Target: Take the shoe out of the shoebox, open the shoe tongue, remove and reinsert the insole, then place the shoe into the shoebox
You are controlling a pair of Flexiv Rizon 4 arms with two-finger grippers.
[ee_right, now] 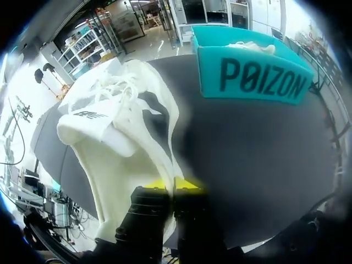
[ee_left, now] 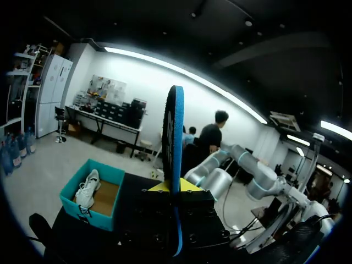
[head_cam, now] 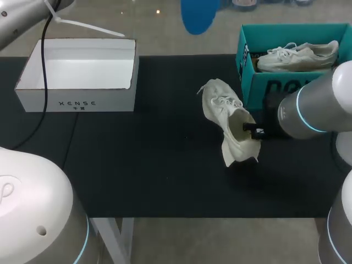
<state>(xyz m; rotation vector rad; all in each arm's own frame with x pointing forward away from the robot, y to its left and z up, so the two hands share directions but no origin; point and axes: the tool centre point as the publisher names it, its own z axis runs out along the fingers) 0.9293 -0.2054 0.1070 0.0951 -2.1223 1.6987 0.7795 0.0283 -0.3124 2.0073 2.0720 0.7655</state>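
evidently the insole (head_cam: 199, 14) was out of the shoe (head_cam: 225, 115), so the step in hand was judged to be putting it back in. the left end effector (ee_left: 173, 190) was closed on the blue insole, holding it upright and edge-on, high above the tabletop (head_cam: 154, 176) and well apart from the shoe. the right end effector (ee_right: 171, 186) was pinched shut on the back rim of the white shoe. the shoe stretched out ahead of it above the dark tabletop, just beside the teal shoebox (head_cam: 264, 88), with its opening showing from above.

to do it well, the right arm should probably hold the heel firm and keep the opening facing up and wide. the left arm would need to come down and turn the insole flat. it should feed the toe end in first, under the tongue, then slide it forward before the heel end is pressed down. which end of the insole was the toe could not be told. the soft insole could fold or catch on the laces. the finger at the heel rim might also block the insole from seating, so a slow entry at a shallow angle seemed wise.
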